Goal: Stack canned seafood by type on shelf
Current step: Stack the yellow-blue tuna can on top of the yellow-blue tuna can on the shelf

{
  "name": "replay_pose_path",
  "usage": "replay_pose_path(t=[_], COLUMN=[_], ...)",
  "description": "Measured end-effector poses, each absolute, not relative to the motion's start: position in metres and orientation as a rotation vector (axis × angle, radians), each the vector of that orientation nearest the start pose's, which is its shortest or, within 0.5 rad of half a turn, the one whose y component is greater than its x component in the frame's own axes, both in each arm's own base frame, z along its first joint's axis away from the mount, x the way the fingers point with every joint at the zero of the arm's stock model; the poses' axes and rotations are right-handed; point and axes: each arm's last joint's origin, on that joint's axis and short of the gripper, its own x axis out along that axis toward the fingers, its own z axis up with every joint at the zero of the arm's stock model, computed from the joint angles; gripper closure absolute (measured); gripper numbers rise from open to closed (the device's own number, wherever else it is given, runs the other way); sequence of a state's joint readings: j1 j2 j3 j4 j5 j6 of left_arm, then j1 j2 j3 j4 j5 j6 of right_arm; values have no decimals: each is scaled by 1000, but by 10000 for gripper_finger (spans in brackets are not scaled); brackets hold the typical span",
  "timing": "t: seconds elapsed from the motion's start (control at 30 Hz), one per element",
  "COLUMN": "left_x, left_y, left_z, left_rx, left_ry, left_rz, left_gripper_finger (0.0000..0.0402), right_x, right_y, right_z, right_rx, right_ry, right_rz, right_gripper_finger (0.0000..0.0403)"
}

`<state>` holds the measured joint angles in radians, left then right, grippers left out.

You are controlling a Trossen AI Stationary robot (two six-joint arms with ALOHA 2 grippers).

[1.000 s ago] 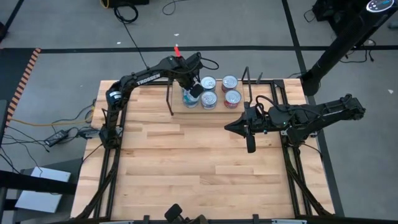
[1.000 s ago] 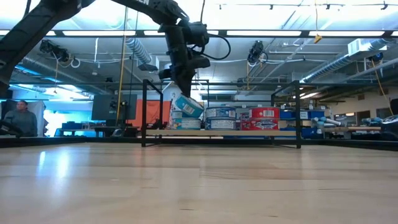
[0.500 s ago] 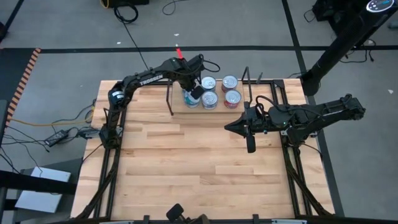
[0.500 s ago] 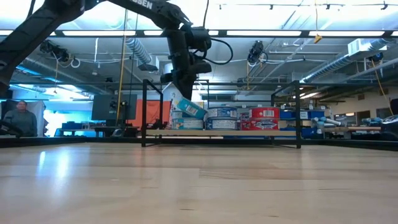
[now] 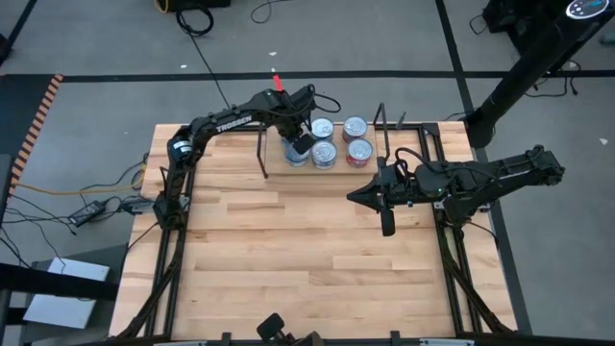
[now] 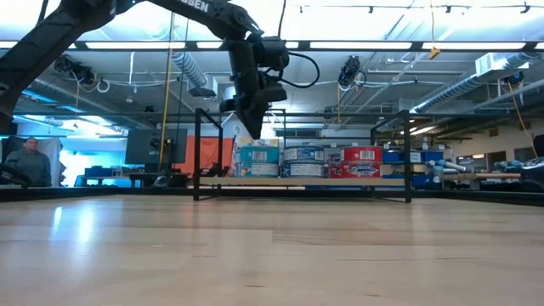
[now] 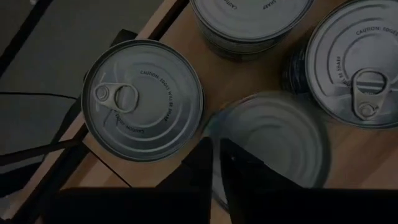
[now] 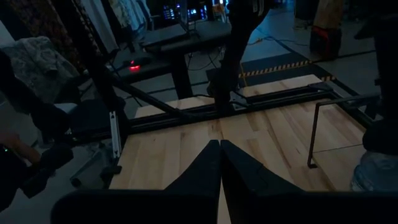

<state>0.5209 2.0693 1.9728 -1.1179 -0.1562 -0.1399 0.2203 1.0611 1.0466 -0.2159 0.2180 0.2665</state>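
Low view only: left gripper (image 6: 255,119) closed, above teal tin (image 6: 257,160) — beside red-labelled tins (image 6: 361,161); right gripper (image 5: 354,196) out of view.

The left arm (image 5: 229,121) carries white "TROSSEN" lettering along its upper link in the high view; in the low view only the tail of that word shows at the top edge, too cut off to read whole. In the left wrist view, the lid (image 7: 143,99) at 9 o'clock bears curved embossed print reading "CAUTION: EDGES WILL BE SHARP" above its pull tab, with a second curved line below the tab too faint to make out. The lid (image 7: 356,63) at 2 o'clock shows "CAUTION: EDGES" along its rim, and the lid (image 7: 249,17) at 12 o'clock shows "CAUTION" and "SHARP". The side labels of the tins (image 6: 306,161) on the shelf (image 6: 302,181) are too small to read.
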Motion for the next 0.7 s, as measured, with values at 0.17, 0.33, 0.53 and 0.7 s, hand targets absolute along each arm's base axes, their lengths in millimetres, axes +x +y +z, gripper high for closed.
replay_pose_path(t=[0.17,0.33,0.53,0.7], left_x=[372,372,379,382], left_y=[215,213,206,205], left_z=[281,283,303,297], left_rx=[-308,-280,-306,-357], left_ry=[1187,1198,1104,1101], left_rz=[650,655,587,529], left_gripper_finger=[337,292,339,394], right_x=[226,226,226,226], right_y=[44,44,44,44], right_z=[368,369,369,369], right_rx=[215,215,216,217], right_ry=[223,223,223,218], right_rz=[-28,-27,-28,-27], right_gripper_finger=[380,380,380,380])
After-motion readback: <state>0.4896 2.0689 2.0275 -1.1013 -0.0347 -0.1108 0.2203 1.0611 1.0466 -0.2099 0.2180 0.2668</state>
